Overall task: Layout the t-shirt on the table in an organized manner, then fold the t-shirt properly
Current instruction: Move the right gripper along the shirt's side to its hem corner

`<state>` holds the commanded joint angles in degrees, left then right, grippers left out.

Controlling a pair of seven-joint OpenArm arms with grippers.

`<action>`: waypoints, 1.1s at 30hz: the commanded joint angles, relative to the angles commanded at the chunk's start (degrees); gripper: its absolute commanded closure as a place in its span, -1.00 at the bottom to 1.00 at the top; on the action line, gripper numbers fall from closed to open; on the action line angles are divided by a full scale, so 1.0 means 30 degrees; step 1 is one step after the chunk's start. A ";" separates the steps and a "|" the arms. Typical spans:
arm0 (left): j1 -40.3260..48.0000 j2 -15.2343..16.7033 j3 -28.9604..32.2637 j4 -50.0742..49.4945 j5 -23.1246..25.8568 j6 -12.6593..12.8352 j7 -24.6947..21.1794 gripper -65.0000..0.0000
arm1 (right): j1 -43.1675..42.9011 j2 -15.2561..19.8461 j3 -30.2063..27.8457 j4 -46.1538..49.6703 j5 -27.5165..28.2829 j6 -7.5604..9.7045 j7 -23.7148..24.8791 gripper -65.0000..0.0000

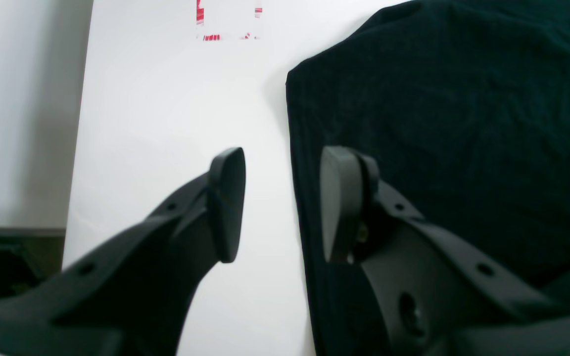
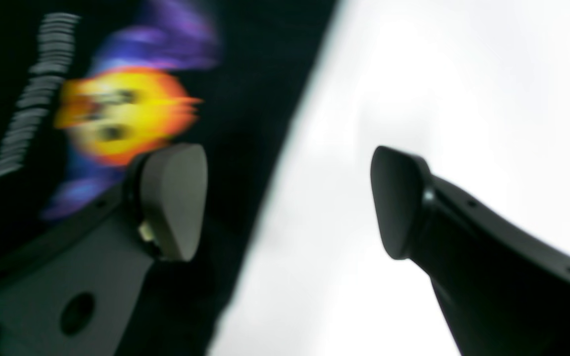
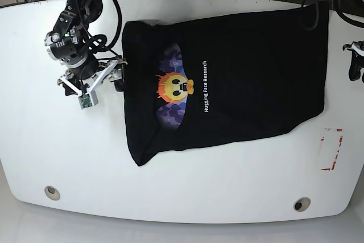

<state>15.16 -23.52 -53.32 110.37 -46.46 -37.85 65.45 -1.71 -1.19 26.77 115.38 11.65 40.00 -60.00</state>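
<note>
A black t-shirt lies spread on the white worktop. The right gripper hangs wide open over the shirt's left edge. The left gripper straddles another edge, jaws apart, holding nothing.

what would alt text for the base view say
A black t-shirt with a yellow face graphic lies spread on a white table, seen from above. The right gripper hovers open at the shirt's left edge; the left gripper is barely visible at the frame's right edge.
</note>
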 joint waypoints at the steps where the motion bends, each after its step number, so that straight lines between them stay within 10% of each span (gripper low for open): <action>1: 0.0000 0.0000 0.0000 0.0000 0.0000 0.0000 0.0000 0.26 | 0.0059 0.0029 0.0000 -0.0029 0.0000 0.0000 0.0000 -0.53; 16: -0.3722 0.0000 0.2256 -0.0147 0.0205 0.0029 -0.0029 0.26 | 0.4601 0.0000 -0.1172 -0.5744 -0.1055 0.0000 0.1758 -0.53; 33: -0.7912 0.0967 0.5509 -0.0967 0.6154 0.0000 -0.0117 0.26 | 0.8293 -0.0147 -0.4015 -1.3626 -0.7502 0.0000 0.7619 -0.53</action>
<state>-8.57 -20.62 -36.79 107.47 -28.00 -37.85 65.10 23.16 -1.63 14.73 74.51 -10.86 40.00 -37.14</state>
